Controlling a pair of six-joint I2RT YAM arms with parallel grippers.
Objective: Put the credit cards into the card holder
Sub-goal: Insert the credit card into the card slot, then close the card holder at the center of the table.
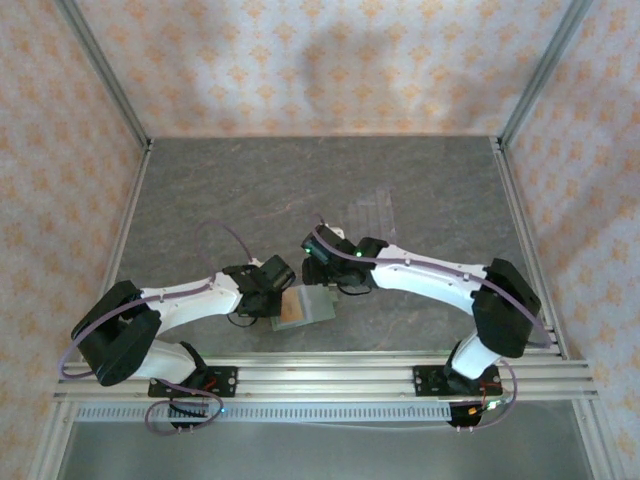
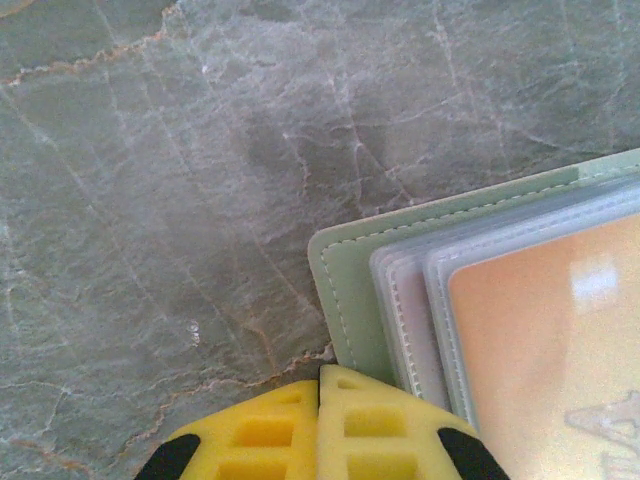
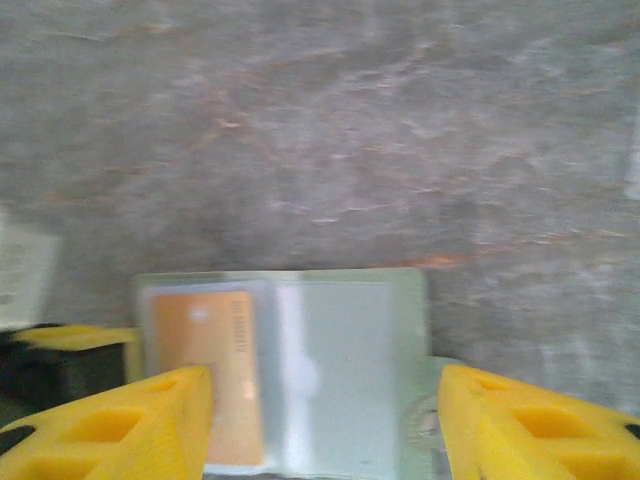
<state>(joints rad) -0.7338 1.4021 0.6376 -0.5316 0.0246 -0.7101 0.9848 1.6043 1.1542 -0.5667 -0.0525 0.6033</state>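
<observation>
Lying open and flat on the grey, stone-patterned tabletop [image 1: 200, 200], the sage-green card holder [image 1: 318, 305] is near the front edge, between the two grippers. Its clear inner pockets face up. One gold-orange credit card [image 2: 540, 350] is inside the pocket on the half toward the left arm, and the other half looks pale and glossy.

On the card I can see a short line of dark writing [image 3: 240, 335] along one edge, and in the left wrist view also a faint pale drawing. Both are too blurred to read.

From above, the long axis of the opened holder goes about left to right, a little tilted.

The left gripper [image 2: 320, 400] is clenched, its jaws together with nothing between them. Its tips are at a corner of the holder's green border, but I cannot tell whether they press on it. The right gripper [image 3: 320, 390] is released. Its two yellow fingers [image 3: 130, 425] stand wide apart over the holder, one toward each side, grasping nothing.

Farther back on the tabletop, well apart, there is a clear ridged tray [image 1: 375, 212]. Wallpaper [image 1: 300, 60] with an orange pattern covers the walls around.
</observation>
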